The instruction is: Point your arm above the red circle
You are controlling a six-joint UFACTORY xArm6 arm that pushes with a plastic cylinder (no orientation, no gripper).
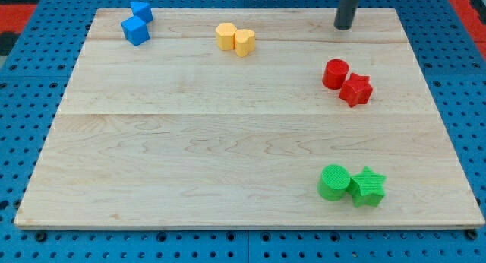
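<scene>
Here our tip (343,26) rests near the tabletop's (228,141) far edge, holding nothing, well apart from the red circle (335,73) below it. That circle touches the red star (356,90) near the right edge; the middle lies open.

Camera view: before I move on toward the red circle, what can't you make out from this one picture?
- The rod above my tip: cut off by the view's top edge, so the arm itself is unseen.
- Red circle and red star: touching or just apart cannot be told.
- The two blue blocks: small and overlapping; exact shapes unclear.
- The two yellow blocks: pressed together; shapes hard to tell.
- Board's bottom right corner: the view's right edge nearly clips it.
</scene>
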